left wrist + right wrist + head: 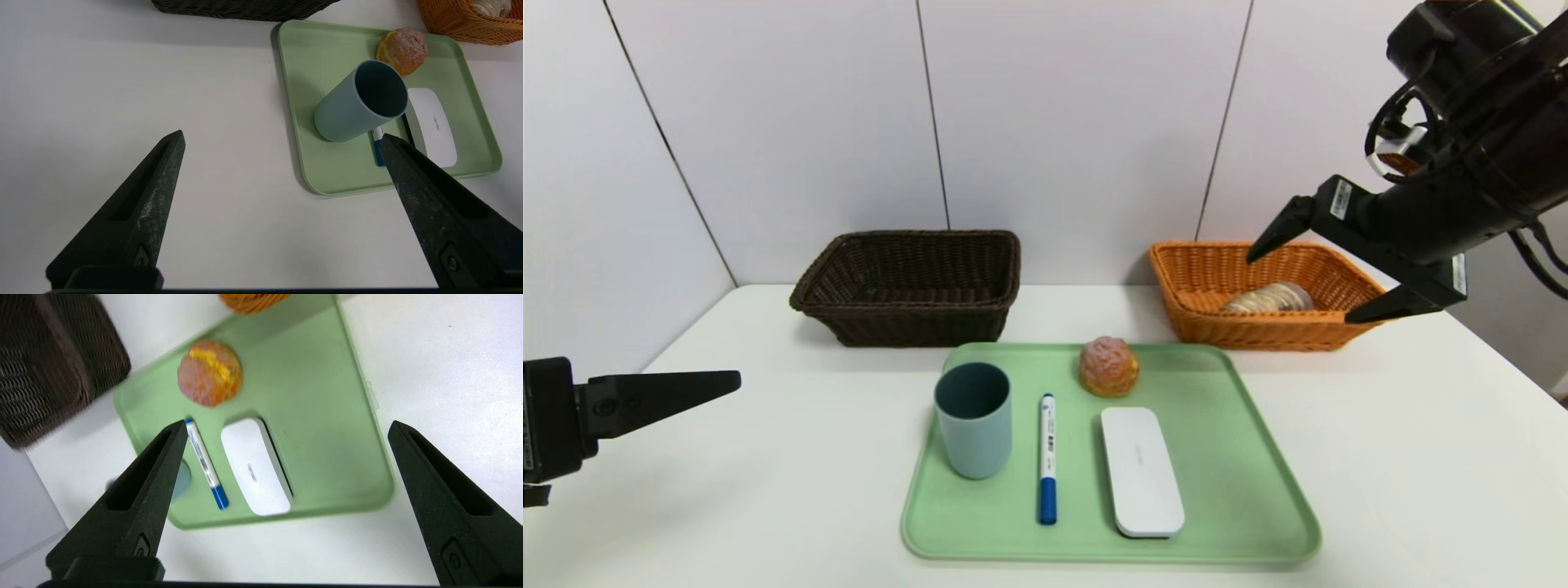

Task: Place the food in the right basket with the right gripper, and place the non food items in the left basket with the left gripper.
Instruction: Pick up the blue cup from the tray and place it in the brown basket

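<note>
White worktop [1421, 425]: loaf [1267, 297] already in orange basket [1217, 273], so right gripper [1327, 273] hangs above tray, jaws spread, bun [1108, 366] likely next; left gripper [282, 141] parked, jaws spread.

A plain white table [1421, 457] carries three things directly. A pale green rounded plastic tray [1241, 490] lies below the right gripper's [1305, 279] spread fingers. Beyond those fingertips sits the orange woven wicker basket [1258, 327]. A dark brown woven wicker basket [907, 322] stands ahead of the left gripper's [282, 139] parted fingers.
</note>
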